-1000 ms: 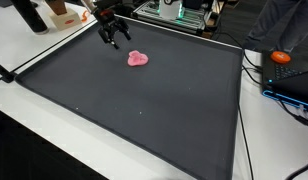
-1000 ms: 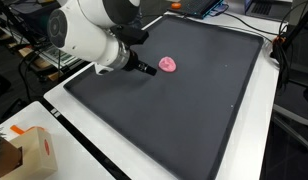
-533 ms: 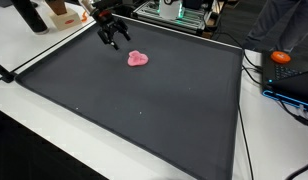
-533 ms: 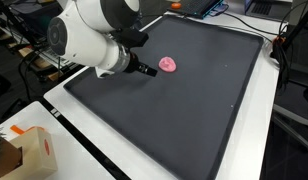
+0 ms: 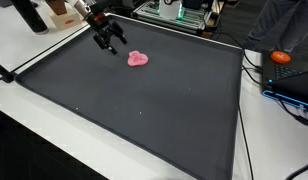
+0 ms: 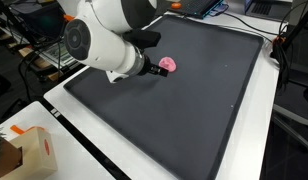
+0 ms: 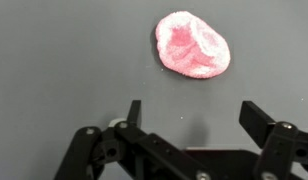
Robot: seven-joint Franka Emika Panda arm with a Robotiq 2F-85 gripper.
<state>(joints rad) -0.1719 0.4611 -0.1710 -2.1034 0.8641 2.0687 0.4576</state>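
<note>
mat: black mat (image 5: 154,110) across mid-frame, on the white worktop (image 5: 34,50)
orange object: (image 5: 281,57) right edge, upper part
cardboard box: (image 6: 29,150) upper left corner
dark bottle: (image 5: 31,15) upper left corner

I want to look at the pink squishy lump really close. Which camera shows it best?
The wrist view: the pink lumpy blob is large, sharp and uncovered there, just beyond the open black gripper. In both exterior views it is only a small pink spot on the dark mat.

Even, bright indoor light, soft shadows, slightly grainy low-resolution pictures.
</note>
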